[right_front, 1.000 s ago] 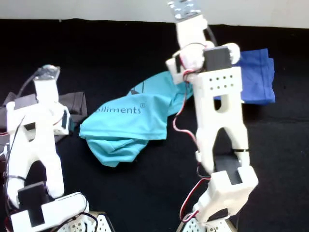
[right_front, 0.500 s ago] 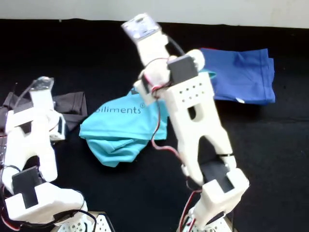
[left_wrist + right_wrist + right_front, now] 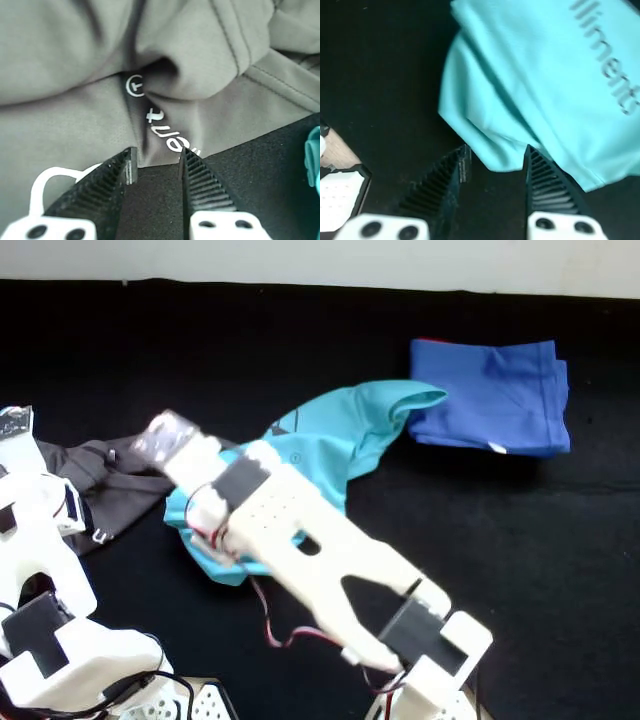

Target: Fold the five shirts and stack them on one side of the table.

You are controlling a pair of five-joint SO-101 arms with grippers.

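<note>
Right fingers (image 3: 495, 159) spread, straddling teal shirt (image 3: 535, 75) edge just ahead; right arm nearer. Left fingers (image 3: 157, 160) spread at grey shirt (image 3: 75, 75) hem.

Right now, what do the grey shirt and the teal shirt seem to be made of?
Grey shirt: thin matte knit, probably a synthetic jersey; it creases softly and shows a stitched hem. Teal shirt: smooth light fabric with a faint sheen, possibly polyester; it drapes limply.
</note>
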